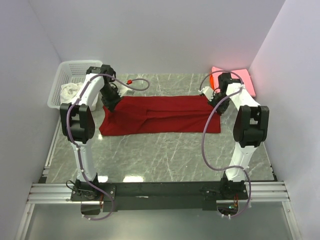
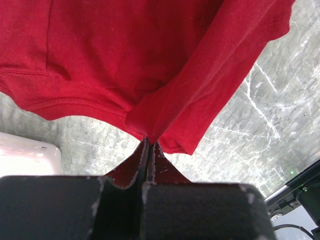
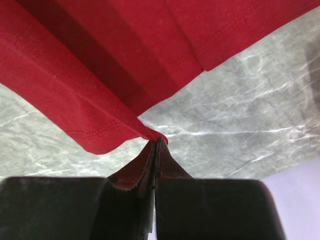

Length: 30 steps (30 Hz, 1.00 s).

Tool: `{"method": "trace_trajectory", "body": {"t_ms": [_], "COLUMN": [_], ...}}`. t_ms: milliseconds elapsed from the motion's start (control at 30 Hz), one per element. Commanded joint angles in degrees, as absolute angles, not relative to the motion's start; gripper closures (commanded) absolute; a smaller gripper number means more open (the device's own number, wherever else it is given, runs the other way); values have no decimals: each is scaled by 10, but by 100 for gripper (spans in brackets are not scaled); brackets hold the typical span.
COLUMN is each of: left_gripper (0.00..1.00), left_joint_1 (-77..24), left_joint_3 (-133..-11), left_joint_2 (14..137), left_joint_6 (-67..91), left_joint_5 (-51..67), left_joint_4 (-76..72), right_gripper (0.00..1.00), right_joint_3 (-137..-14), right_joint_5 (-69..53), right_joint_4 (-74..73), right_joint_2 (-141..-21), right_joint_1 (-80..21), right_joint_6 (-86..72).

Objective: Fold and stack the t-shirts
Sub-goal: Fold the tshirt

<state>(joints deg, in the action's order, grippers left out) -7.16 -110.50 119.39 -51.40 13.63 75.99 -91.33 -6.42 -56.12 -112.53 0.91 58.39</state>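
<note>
A deep red t-shirt lies stretched across the middle of the marble table. My left gripper is shut on its far left edge; in the left wrist view the cloth is pinched at the fingertips and lifted. My right gripper is shut on its far right corner; in the right wrist view the hemmed edge is pinched at the tips. Folded pink and orange shirts lie at the back right. White cloth sits in the basket.
A white plastic lattice basket stands at the back left corner; its edge shows in the left wrist view. White walls enclose the table on three sides. The arm bases and a metal rail sit at the near edge.
</note>
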Motion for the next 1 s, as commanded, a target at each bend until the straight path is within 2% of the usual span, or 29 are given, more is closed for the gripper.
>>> {"method": "trace_trajectory", "body": {"t_ms": [0, 500, 600, 633, 700, 733, 833, 967], "left_gripper": [100, 100, 99, 95, 80, 66, 42, 35], "left_joint_1": [-66, -53, -44, -35, -25, -12, 8, 27], "left_joint_3": [-1115, -1081, -1099, -1107, -1131, -1137, -1141, -1066], "left_joint_2": [1193, 1200, 1208, 1212, 1215, 1213, 1192, 1137], "left_joint_6": [-526, -516, -498, -491, -469, -462, -426, -396], "left_joint_5": [134, 126, 131, 134, 148, 167, 215, 255], "left_joint_4": [778, 757, 749, 748, 751, 754, 764, 742], "right_gripper": [100, 100, 91, 86, 77, 68, 61, 61], "right_joint_3": [-946, -981, -999, -1008, -1019, -1032, -1046, -1014], "right_joint_5": [-46, -31, -26, -25, -33, -40, -75, -118], "right_joint_4": [-573, -557, -560, -565, -587, -598, -648, -693], "right_joint_2": [-1138, -1179, -1189, -1189, -1187, -1184, -1170, -1148], "right_joint_1": [10, -30, -33, -27, -18, -11, 29, 51], "right_joint_6": [584, 559, 536, 524, 511, 494, 458, 415]}}
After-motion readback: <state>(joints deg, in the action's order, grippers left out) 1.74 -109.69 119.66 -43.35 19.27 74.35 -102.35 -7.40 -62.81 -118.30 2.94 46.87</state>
